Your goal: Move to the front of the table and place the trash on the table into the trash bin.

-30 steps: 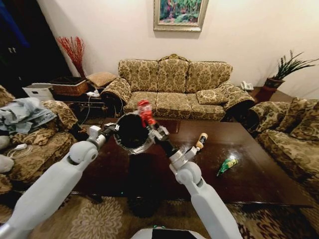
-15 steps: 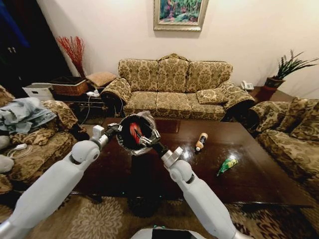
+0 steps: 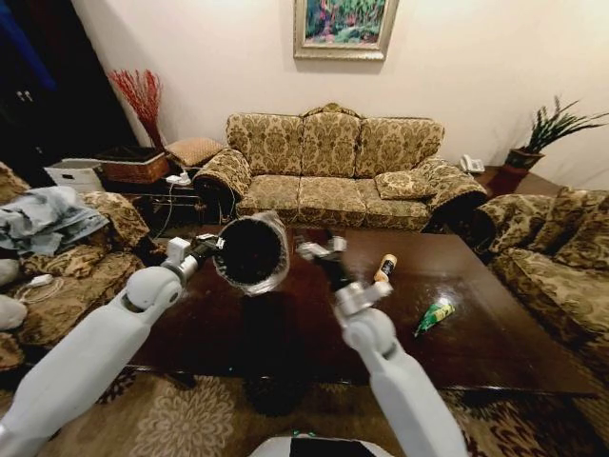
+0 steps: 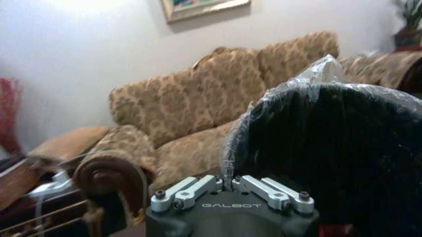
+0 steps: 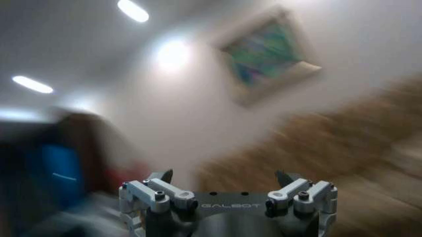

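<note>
My left gripper [image 3: 215, 246] is shut on the rim of the trash bin [image 3: 252, 252], a small black bin lined with crinkly clear plastic, and holds it tipped with its mouth toward me above the table [image 3: 495, 333]. In the left wrist view the fingers [image 4: 197, 186] pinch the bag-covered rim of the trash bin [image 4: 329, 163]. My right gripper [image 3: 321, 248] hangs open and empty just right of the bin; its wrist view also shows the right gripper [image 5: 224, 176] with nothing between its fingers. Trash lies on the table: a brown orange-labelled bottle [image 3: 384, 268] and a green bottle [image 3: 434, 314].
A patterned sofa [image 3: 333, 162] stands behind the table, an armchair [image 3: 561, 257] to the right, and a couch with clothes [image 3: 57, 257] to the left. A side table with a woven basket [image 3: 133, 167] sits at the back left. A patterned rug [image 3: 181, 419] lies below.
The right gripper carried a red can over the bin, put it into the bin's mouth, let go and has now drawn back to the right, open. A bit of the can still shows in the bin in the left wrist view.
</note>
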### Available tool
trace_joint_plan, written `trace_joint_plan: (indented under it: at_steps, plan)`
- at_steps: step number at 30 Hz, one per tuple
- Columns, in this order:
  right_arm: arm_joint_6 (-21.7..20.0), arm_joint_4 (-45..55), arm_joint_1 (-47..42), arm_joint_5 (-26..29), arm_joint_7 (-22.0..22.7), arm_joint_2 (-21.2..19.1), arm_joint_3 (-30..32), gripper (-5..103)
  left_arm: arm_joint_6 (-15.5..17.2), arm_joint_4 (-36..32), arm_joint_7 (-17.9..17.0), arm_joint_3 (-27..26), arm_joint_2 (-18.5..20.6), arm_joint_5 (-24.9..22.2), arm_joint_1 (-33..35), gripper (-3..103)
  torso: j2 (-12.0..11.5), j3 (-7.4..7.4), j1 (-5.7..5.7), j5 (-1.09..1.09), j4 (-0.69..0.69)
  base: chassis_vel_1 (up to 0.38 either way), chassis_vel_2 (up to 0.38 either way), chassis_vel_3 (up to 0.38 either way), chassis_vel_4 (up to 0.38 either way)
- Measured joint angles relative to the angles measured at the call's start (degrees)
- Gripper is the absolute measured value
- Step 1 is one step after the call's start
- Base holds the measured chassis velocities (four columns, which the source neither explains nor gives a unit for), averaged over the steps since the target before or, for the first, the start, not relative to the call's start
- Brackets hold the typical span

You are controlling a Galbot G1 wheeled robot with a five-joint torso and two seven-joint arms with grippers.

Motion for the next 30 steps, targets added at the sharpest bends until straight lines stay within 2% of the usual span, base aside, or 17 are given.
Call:
trace_joint_plan:
  at_steps: [1,2,3,5,6,7,9,11,13,18,21,27,30]
  plan:
    - [-1.78,0.02,-1.51,0.37,2.29,-0.47,1.1,100,1.29,-0.37,-0.19,-0.59,0.13,0.56,0.27,1,0.0,0.0,0.0,-0.02,-0.01,0.0,0.0,0.0,0.0]
    - [-5.22,0.25,-4.77,2.06,5.2,-1.34,3.1,100,3.96,-1.13,-0.31,-1.75,0.62,1.62,0.94,1,0.0,0.0,0.01,-0.01,-0.02,0.0,0.0,0.0,0.0]
    - [-5.22,0.25,-4.77,2.06,5.2,-1.34,3.1,100,3.96,-1.13,-0.31,-1.75,0.62,1.62,0.94,1,0.0,0.0,0.01,-0.01,-0.02,0.0,0.0,0.0,0.0]
    - [-8.21,0.61,-7.53,4.58,6.22,-2.12,5.19,100,6.95,-1.98,0.0,-3.06,1.39,2.19,1.75,1,0.0,0.0,0.0,-0.03,0.0,0.0,0.0,0.0,0.0]
    - [-8.21,0.61,-7.53,4.58,6.22,-2.12,5.19,100,6.95,-1.98,0.0,-3.06,1.39,2.19,1.75,1,0.0,0.0,0.0,-0.03,0.0,0.0,0.0,0.0,0.0]
    - [-9.08,0.62,-8.28,5.4,6.72,-2.43,6.26,100,8.8,-2.46,0.86,-3.98,2.34,2.2,2.21,1,0.0,0.0,-0.01,-0.04,0.02,0.0,0.0,0.0,0.0]
    - [-9.22,0.44,-8.29,5.45,7.09,-2.67,6.83,100,9.56,-2.68,1.36,-4.35,3.14,1.96,2.36,1,0.01,0.0,-0.01,-0.04,0.02,0.0,0.0,0.0,0.0]
    - [-9.22,-0.62,-7.58,5.03,7.42,-3.26,7.61,100,10.88,-2.92,2.62,-4.92,6.06,-0.13,2.5,1,0.0,0.0,0.0,-0.03,0.02,0.0,0.0,0.0,0.0]
    - [-9.15,-0.98,-7.26,4.78,7.43,-3.38,7.77,100,11.04,-2.95,2.81,-4.98,6.6,-0.56,2.49,1,0.0,0.0,0.0,-0.03,0.02,0.0,0.0,0.0,0.0]
    - [-8.01,-5.59,-3.1,2.15,7.34,-3.58,7.84,100,12.31,-3.65,4.9,-5.43,11.5,-4.28,2.74,1,0.0,0.01,0.0,-0.03,0.02,-0.06,-0.063,0.067,0.063]
    - [-8.02,-7.18,-1.21,1.89,7.68,-3.4,7.12,100,12.38,-3.82,5.01,-5.25,12.4,-4.69,2.82,1,0.0,0.0,0.0,-0.03,0.03,-0.138,-0.143,0.139,0.147]
    - [-7.52,-13.37,3.42,0.01,9.34,-2.29,5.05,100,12.05,-3.64,4.7,-4.48,12.22,-5.49,2.7,1,0.0,0.01,0.01,-0.01,-0.02,-0.207,-0.215,0.22,0.203]
    - [-9.36,-18.61,7.85,0.56,12.14,-0.94,3.58,100,11.87,-3.67,4.58,-4.22,11.36,-5.81,3.05,1,0.0,0.01,0.0,0.01,-0.04,-0.182,-0.21,0.164,0.193]
